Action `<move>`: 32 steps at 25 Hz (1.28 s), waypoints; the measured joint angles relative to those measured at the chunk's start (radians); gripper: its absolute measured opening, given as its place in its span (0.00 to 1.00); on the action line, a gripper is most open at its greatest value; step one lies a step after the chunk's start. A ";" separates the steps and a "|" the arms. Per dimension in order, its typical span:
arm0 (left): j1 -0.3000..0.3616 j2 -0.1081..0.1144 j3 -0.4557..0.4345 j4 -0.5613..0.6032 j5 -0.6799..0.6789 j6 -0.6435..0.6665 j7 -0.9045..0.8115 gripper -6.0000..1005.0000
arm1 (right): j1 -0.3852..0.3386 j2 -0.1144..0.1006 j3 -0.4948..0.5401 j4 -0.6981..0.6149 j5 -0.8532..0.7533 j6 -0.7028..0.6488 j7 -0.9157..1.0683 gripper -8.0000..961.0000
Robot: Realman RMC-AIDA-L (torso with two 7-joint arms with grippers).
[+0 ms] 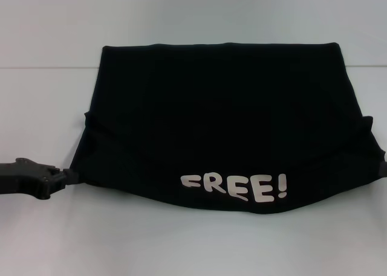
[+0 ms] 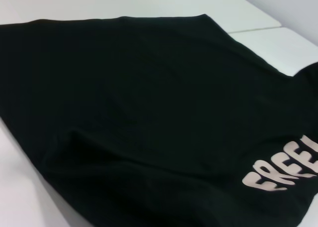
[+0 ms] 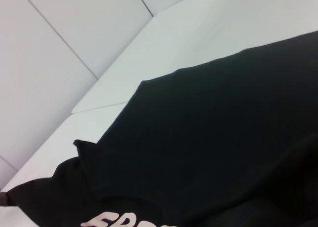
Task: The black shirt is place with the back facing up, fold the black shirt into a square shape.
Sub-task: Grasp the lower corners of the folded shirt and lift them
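Shirt, black soft-fabric tee [image 1: 211, 119] with pale "FREE!" lettering, lies half-folded on white counter [image 1: 48, 22]. Left gripper [image 1: 68, 177] at its near left corner, grip unclear; right gripper [image 1: 383, 169] barely in view. Your next fold, likely sideways, needs firm corner pinches.

Shirt [image 1: 224, 119] lies spread across the middle of the tabletop [image 1: 181, 16], folded edge on the far side, lettering [image 1: 234, 188] at the near edge, right of centre. Left gripper [image 1: 71, 177] sits at the shirt's near-left corner; right gripper [image 1: 383, 166] at its right edge.
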 joint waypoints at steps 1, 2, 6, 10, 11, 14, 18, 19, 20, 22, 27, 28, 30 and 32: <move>0.001 0.002 -0.007 0.006 -0.001 0.015 0.000 0.01 | -0.002 0.000 0.001 -0.007 0.000 -0.010 0.000 0.04; 0.001 0.004 -0.014 0.011 -0.002 0.028 0.000 0.01 | -0.004 0.001 0.003 -0.014 0.000 -0.019 0.000 0.04; -0.004 0.012 -0.035 0.020 -0.003 0.070 0.001 0.01 | -0.008 0.002 0.004 -0.035 0.000 -0.056 0.002 0.04; -0.005 0.014 -0.035 0.020 -0.003 0.077 0.002 0.01 | -0.009 0.003 0.004 -0.044 0.000 -0.061 0.007 0.03; -0.005 0.014 -0.035 0.020 -0.002 0.077 0.002 0.01 | -0.009 0.003 0.003 -0.044 0.000 -0.061 0.007 0.03; -0.005 0.014 -0.034 0.020 0.002 0.081 0.001 0.01 | -0.009 0.001 0.001 -0.044 0.000 -0.063 0.008 0.03; -0.001 0.016 -0.035 0.020 0.011 0.082 -0.001 0.01 | -0.017 0.000 -0.001 -0.045 -0.003 -0.063 0.008 0.03; 0.001 0.016 -0.035 0.020 0.013 0.083 -0.001 0.01 | -0.019 0.000 -0.001 -0.045 -0.007 -0.063 0.008 0.03; 0.003 0.016 -0.034 0.020 0.015 0.083 -0.001 0.01 | -0.022 0.000 -0.001 -0.045 -0.014 -0.065 0.008 0.03; 0.008 0.015 -0.034 0.020 0.017 0.085 -0.001 0.01 | -0.027 -0.001 0.001 -0.045 -0.030 -0.071 0.005 0.03; 0.027 0.011 -0.034 0.019 0.040 0.121 0.007 0.01 | -0.045 -0.004 0.007 -0.045 -0.059 -0.098 0.000 0.03; 0.027 0.011 -0.034 0.019 0.040 0.121 0.007 0.01 | -0.050 -0.005 0.008 -0.045 -0.061 -0.107 -0.002 0.03; 0.033 0.010 -0.034 0.021 0.047 0.141 0.007 0.01 | -0.060 -0.009 0.008 -0.045 -0.062 -0.122 -0.008 0.03; 0.043 0.009 -0.034 0.027 0.048 0.169 0.008 0.01 | -0.071 -0.012 0.008 -0.048 -0.063 -0.139 -0.015 0.03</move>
